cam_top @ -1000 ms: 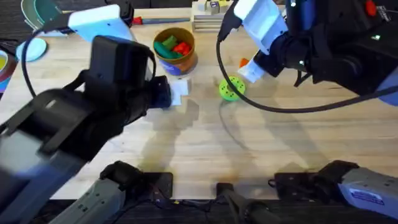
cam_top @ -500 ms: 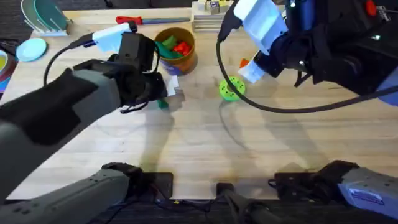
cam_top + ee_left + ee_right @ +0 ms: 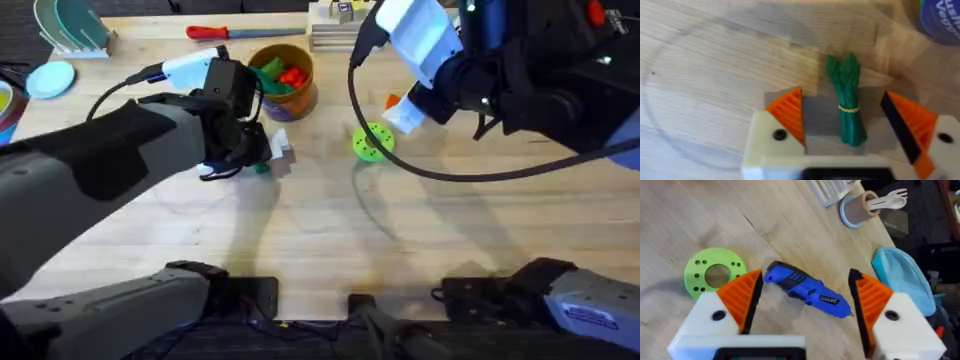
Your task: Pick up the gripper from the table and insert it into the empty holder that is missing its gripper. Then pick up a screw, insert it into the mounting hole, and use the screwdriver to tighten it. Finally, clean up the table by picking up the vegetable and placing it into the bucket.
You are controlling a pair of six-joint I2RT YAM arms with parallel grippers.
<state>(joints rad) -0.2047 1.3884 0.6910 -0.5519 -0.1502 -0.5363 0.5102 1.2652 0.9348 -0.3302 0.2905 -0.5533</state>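
The vegetable (image 3: 848, 100) lies on the table (image 3: 330, 230), between the spread fingers of the left gripper (image 3: 852, 125), just in front of the bucket (image 3: 282, 80). To the right, the screwdriver (image 3: 807, 290) lies between the right gripper's (image 3: 805, 297) fingers, beside a holed disc (image 3: 715, 271).

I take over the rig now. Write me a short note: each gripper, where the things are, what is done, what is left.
Left gripper: open, fingers on either side of the vegetable, which lies on the table beside the bucket.
Right gripper: open above the screwdriver, next to the green disc.
Done: cannot tell for the holder and the screw.
Left: grasp the vegetable and drop it into the bucket.
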